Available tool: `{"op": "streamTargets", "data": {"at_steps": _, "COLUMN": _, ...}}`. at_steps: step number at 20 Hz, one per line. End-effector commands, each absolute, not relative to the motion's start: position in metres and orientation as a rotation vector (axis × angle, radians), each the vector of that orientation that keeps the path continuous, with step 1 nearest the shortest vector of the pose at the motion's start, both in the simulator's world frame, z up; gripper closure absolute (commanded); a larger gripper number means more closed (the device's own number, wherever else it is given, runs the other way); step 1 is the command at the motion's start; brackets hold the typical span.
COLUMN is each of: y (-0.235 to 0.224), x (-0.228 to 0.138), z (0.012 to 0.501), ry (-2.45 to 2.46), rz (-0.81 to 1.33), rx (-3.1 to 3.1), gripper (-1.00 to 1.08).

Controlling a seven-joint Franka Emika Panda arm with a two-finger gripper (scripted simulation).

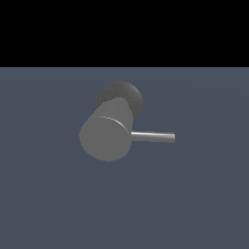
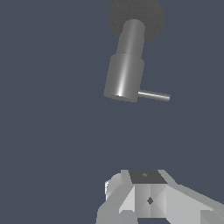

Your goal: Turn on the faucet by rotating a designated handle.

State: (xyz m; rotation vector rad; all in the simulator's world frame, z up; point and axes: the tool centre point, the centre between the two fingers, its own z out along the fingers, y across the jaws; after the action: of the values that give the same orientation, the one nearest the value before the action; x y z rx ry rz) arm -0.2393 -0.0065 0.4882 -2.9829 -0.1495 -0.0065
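The faucet [image 1: 106,136] is a thick dull grey cylinder with a flat round end, joined to a darker rough round base [image 1: 127,92]. In the exterior view the handle [image 1: 153,136], a thin straight grey rod, sticks out sideways toward the right. The wrist view shows the same faucet [image 2: 124,74], its handle [image 2: 154,95] and its base [image 2: 151,15]. My gripper [image 2: 146,176] shows only in the wrist view. Its fingers form one block with no gap, shut on nothing. It stands well apart from the faucet and touches neither cylinder nor handle. The exterior view shows no arm.
A plain blue-grey floor [image 1: 48,194] spreads all around the faucet. Above it, the exterior view shows a black band [image 1: 124,29]. No other objects are in view.
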Motion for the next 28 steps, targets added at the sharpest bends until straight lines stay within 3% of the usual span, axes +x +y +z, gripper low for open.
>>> {"op": "streamTargets", "data": {"at_steps": 1, "y": -0.005, "x": -0.238, "z": 0.490, "ry": -0.152, "rz": -0.034, "rx": -2.918, "gripper": 1.08}}
{"op": "streamTargets", "data": {"at_steps": 15, "y": -0.005, "x": -0.225, "z": 0.515, "ry": -0.134, "rz": -0.233, "rx": -2.376, "gripper": 1.08}}
{"op": "streamTargets", "data": {"at_steps": 28, "y": -0.036, "x": -0.202, "z": 0.542, "ry": -0.029, "rz": -0.376, "rx": -1.847, "gripper": 1.08}}
